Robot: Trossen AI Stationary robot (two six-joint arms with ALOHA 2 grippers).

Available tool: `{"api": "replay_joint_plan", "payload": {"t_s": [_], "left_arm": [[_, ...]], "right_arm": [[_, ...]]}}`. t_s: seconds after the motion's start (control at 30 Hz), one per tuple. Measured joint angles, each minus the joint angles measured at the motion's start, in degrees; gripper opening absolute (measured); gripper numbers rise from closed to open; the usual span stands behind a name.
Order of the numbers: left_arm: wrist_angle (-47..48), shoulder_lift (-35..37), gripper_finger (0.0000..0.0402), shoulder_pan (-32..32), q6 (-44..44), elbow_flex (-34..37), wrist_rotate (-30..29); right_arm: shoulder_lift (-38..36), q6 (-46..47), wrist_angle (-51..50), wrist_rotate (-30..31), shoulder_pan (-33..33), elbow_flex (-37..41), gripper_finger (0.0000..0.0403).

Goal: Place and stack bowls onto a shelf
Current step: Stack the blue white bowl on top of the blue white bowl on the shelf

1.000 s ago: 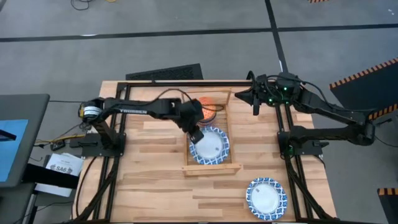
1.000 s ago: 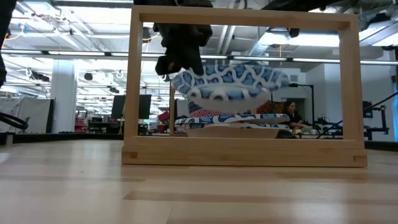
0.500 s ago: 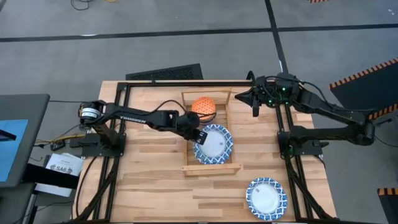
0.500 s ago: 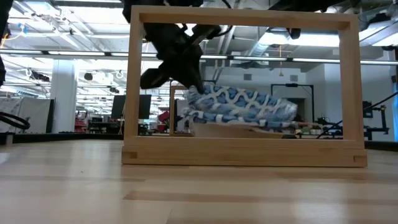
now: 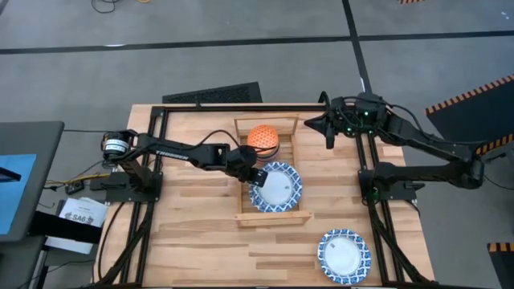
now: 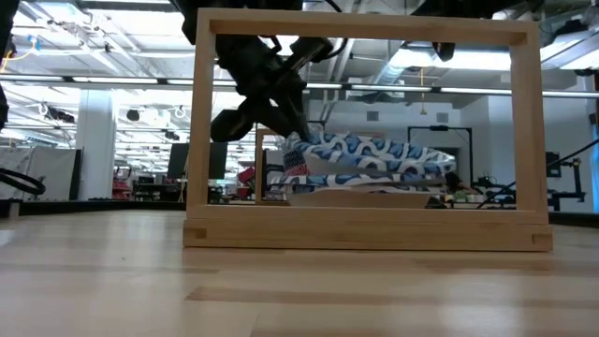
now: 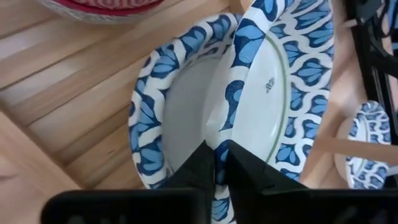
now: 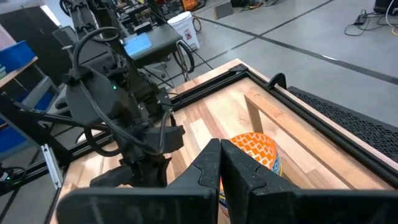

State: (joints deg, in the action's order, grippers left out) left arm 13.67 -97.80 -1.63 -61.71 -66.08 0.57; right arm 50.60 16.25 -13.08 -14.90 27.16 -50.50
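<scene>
Left gripper: fingers pinched on the rim of a blue-and-white patterned bowl, which is held tilted over a second patterned bowl lying flat beneath it; in the low view the upper bowl is seen slanting, its gripped edge raised. Both bowls are located in the near half of the light-wood slatted shelf, at the middle of the worktop.

An orange bowl is stacked on a red one at the far end of the same shelf.

A further patterned bowl is placed alone on the worktop, off the shelf, near the front right corner.

Right gripper: fingers pressed together, nothing held; positioned over the back of the worktop, just to the right of the shelf's far end.
</scene>
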Motion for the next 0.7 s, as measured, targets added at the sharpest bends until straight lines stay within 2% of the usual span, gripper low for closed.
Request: {"api": "replay_joint_plan", "payload": {"t_s": [0.33,0.5,0.6,0.7], "left_arm": [[0.7,0.22,0.013,-0.42,1.36,0.0,5.3],[3.69,2.8,0.0168,-1.13,5.32,0.0,6.49],[8.55,5.91,0.0181,-2.38,8.34,0.0,4.18],[13.1,9.72,0.0187,-3.52,11.73,0.0,-1.0]], "right_arm": [[0.06,0.19,0.0,-0.02,0.0,0.0,0.0035],[0.06,0.22,0.06,-0.02,0.0,0.0,0.0035],[0.06,0.3,0.13,-0.02,0.0,0.02,0.0035],[0.06,0.39,0.23,-0.06,0.0,0.02,0.0035]]}}
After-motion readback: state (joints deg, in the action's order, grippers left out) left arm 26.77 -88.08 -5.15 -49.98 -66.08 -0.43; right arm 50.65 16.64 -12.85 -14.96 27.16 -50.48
